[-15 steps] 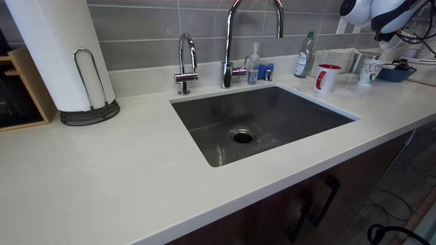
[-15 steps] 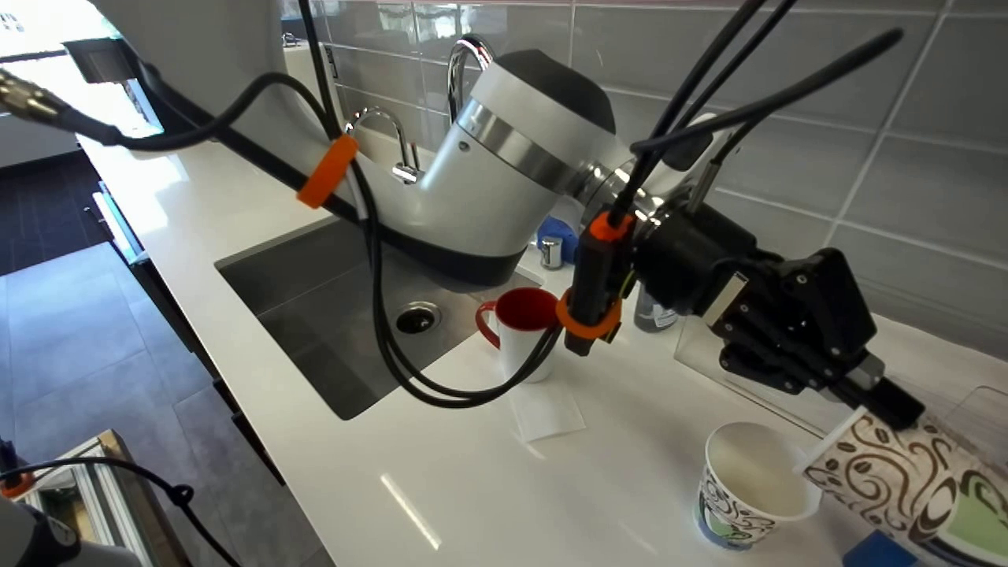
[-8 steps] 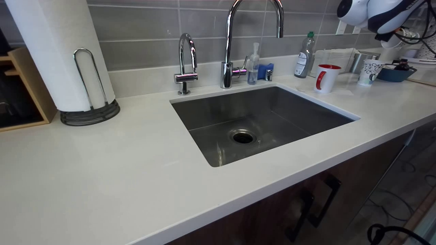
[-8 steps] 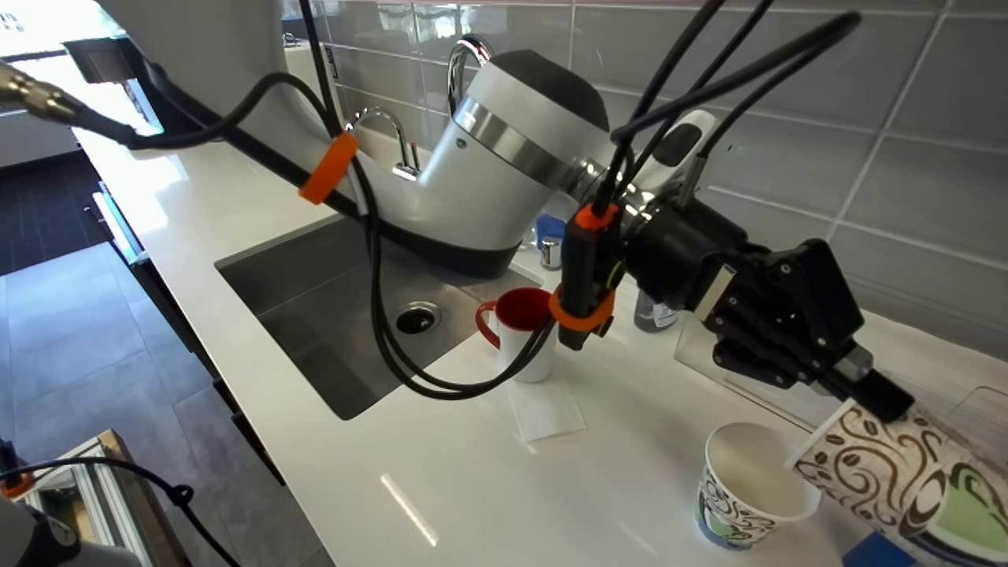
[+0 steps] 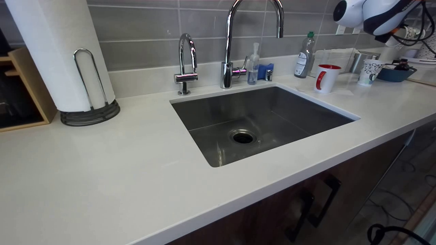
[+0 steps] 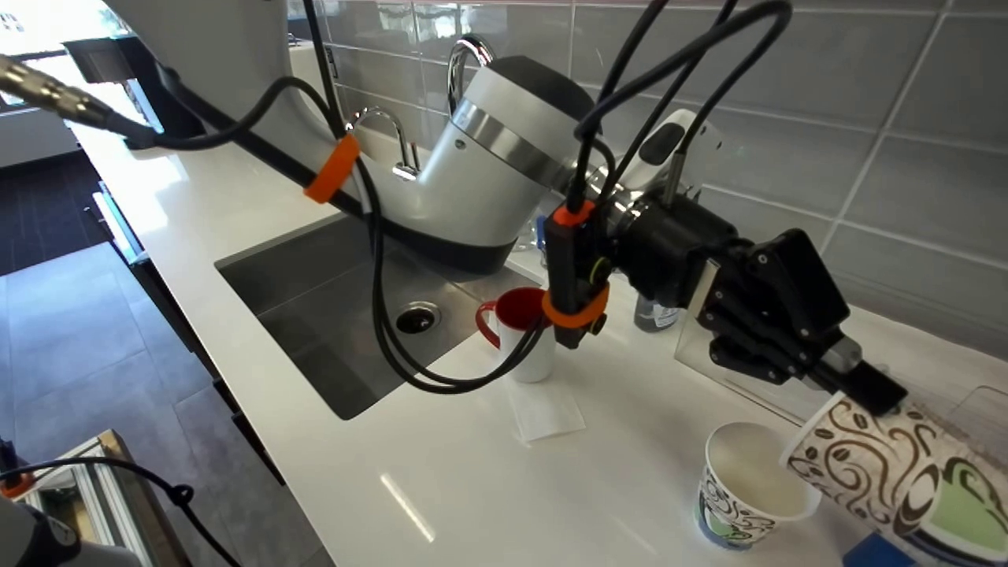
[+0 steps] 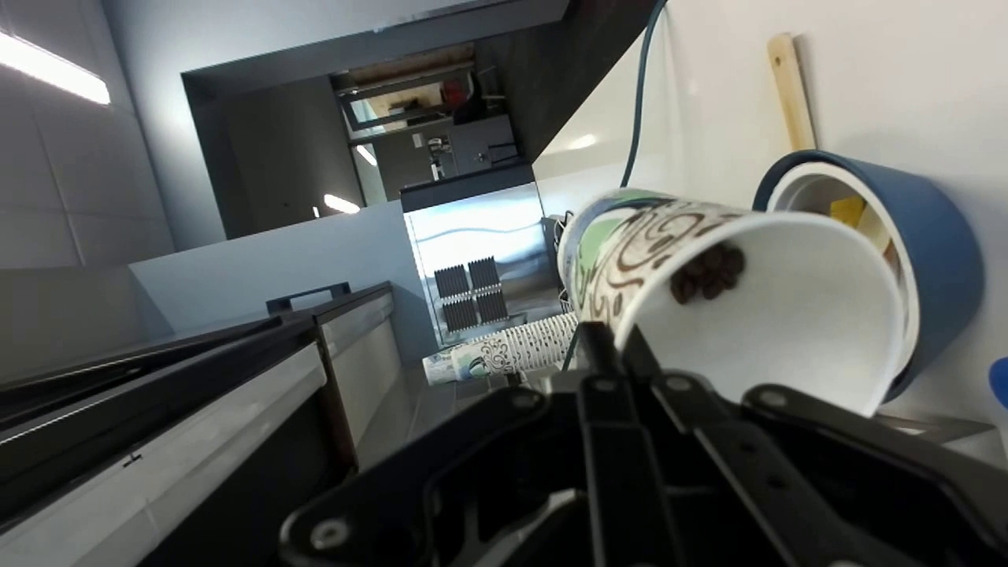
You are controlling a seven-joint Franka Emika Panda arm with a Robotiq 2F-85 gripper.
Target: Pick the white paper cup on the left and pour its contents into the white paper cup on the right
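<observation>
Mug [image 6: 513, 335] beside sink [image 6: 315, 299], partly behind cables [image 6: 380, 299], tool [image 7: 620, 346] holding tilted cup [image 6: 898, 472]

the wall [image 5: 136, 27] behind a white counter [image 5: 102, 170] is grey tile with pale grout lines in both exterior views, and a steel sink [image 5: 221, 109] is let into the counter. dark wood cabinet fronts [image 5: 245, 221] with black handles [image 5: 329, 204] stand below in an exterior view. the floor [image 6: 94, 339] is laid in large grey tiles, darker farther off, and strong light [image 6: 31, 31] shows at the far end. the wrist view has the room tilted, with a long strip light [image 7: 55, 69] and a dark area [image 7: 276, 157] holding smaller lights [image 7: 341, 204].
</observation>
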